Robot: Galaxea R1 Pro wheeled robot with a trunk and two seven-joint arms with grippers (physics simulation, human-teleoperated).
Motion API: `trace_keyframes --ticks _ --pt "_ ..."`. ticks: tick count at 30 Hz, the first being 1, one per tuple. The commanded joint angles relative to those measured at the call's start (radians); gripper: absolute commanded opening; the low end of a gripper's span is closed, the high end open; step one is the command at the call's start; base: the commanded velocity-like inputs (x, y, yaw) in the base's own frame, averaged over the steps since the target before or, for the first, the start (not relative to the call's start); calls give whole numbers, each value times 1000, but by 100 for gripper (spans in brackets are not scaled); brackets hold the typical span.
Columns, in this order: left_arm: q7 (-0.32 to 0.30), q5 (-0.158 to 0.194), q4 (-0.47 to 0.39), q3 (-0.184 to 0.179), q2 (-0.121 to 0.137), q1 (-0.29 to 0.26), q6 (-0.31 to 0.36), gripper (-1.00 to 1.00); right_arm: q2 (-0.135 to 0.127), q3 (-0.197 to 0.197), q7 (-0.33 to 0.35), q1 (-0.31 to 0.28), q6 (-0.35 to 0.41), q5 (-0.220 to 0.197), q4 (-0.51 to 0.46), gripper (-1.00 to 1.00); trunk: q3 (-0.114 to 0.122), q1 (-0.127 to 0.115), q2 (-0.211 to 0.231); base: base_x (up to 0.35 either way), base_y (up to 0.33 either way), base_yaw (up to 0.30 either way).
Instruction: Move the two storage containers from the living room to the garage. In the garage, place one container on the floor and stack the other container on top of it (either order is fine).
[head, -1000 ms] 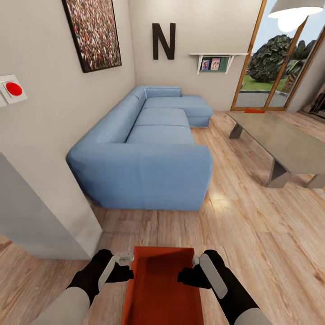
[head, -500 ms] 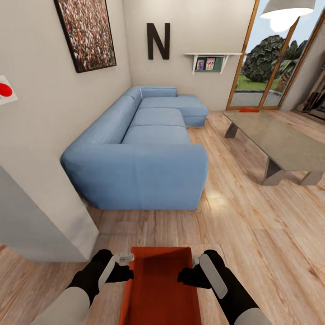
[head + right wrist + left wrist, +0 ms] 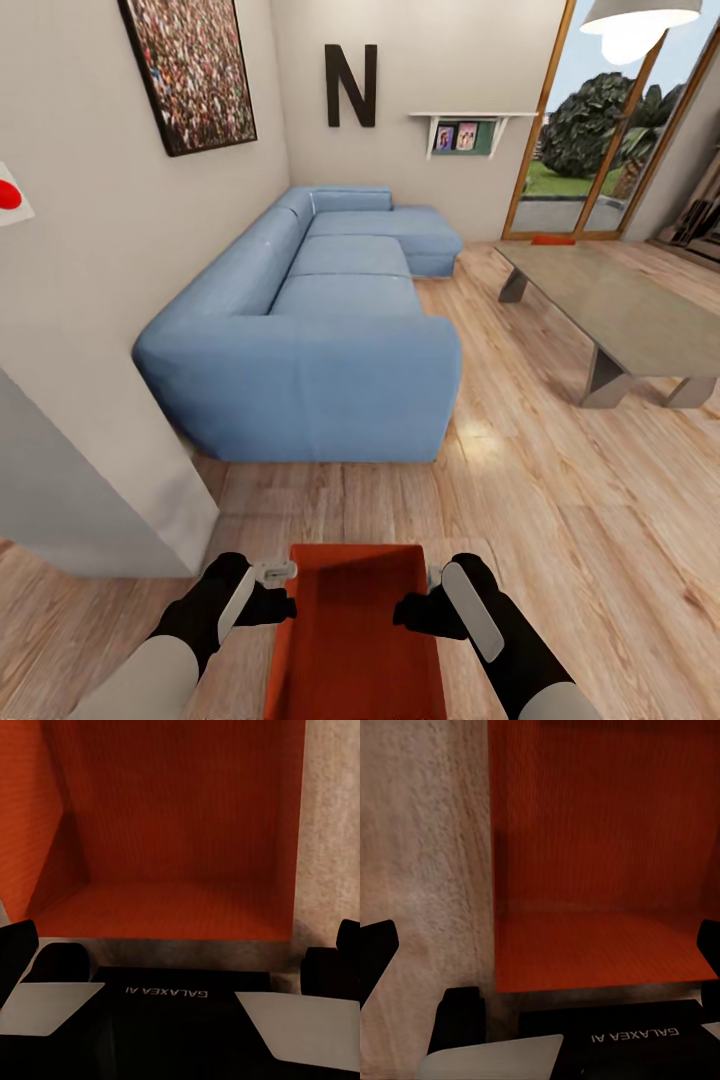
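Living room: sofa (image 3: 320,330), coffee table (image 3: 625,320)

Blue sofa (image 3: 320,330) against beige wall (image 3: 90,280); black N (image 3: 350,86) and small shelf (image 3: 470,125) above it. Grey table (image 3: 620,320) right of sofa, glass doors (image 3: 590,130) beyond. Wood plank floor (image 3: 560,520).

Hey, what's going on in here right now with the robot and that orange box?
The robot is at an orange-red rectangular plastic bin on the floor, both grippers open and empty above it. It stands on light wood plank flooring in the living room, facing a blue sectional sofa and a grey low table. A second orange-red object shows beyond the table.
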Motion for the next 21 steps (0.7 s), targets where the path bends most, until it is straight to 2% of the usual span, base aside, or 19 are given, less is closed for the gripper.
trace_keyframes --ticks 1,21 --pt "4 9 -1 -1 0 0 5 100 0 1 -10 -1 2 -10 -1 100 -2 0 0 0 0 0" --pt "4 8 -1 -1 0 0 5 100 0 1 -10 -1 2 -10 -1 100 -34 0 0 0 0 0"
